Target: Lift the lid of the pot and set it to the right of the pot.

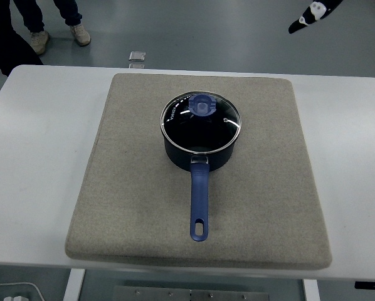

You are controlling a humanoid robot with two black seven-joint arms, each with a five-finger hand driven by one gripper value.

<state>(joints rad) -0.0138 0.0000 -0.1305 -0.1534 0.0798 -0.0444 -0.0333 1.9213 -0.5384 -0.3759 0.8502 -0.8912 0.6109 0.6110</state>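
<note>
A dark blue pot (200, 153) stands in the middle of a beige mat (131, 188), its long blue handle (199, 204) pointing toward the near edge. A glass lid (201, 122) with a steel rim and a blue knob (202, 105) sits on the pot. A black and white part of my right arm (313, 15) shows at the top right, high up and far from the pot. I cannot tell how its hand stands. My left arm is out of view.
The mat lies on a white table (31, 157). Bare mat (275, 163) lies to the right of the pot. A person's legs and shoes (40, 41) stand on the floor beyond the far left corner. A small grey object (137, 58) lies on the floor behind the table.
</note>
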